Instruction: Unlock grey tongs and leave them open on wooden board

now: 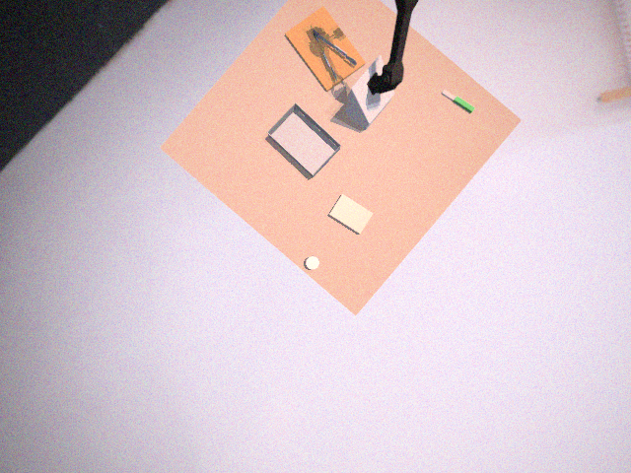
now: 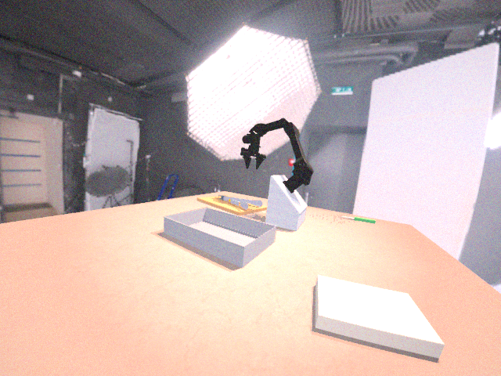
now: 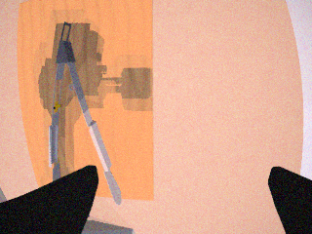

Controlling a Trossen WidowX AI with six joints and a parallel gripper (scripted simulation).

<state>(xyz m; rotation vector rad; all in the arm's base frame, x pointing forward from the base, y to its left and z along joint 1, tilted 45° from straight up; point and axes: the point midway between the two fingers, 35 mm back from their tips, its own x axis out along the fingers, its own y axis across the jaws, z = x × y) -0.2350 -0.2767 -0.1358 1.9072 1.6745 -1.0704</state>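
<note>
Grey tongs [image 1: 333, 46] [image 2: 241, 203] [image 3: 84, 107] lay spread on the wooden board [image 1: 304, 50] [image 2: 230, 208] [image 3: 132, 161] as the tool [image 2: 253, 166] [image 3: 187, 177] (wide open, gripping nothing) hung above the table [image 1: 245, 147] [image 2: 141, 299] [image 3: 219, 97].

top looks down from afar; exterior, low, shares the tabletop [image 1: 229, 153] [image 2: 121, 291].

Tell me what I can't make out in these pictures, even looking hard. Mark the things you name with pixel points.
- Small yellow part on the tongs [image 1: 333, 48] [image 2: 243, 203] [image 3: 99, 141]: too small in the wrist view to tell what it is.
- Tip of one tongs arm: hidden in the wrist view behind the pincer's black finger [image 3: 54, 207].
- The pincer [image 2: 253, 167]: cut off by the top view's upper edge.
- Far end of the pale brown thing [image 1: 615, 95]: cut off by the top view's right edge.
</note>
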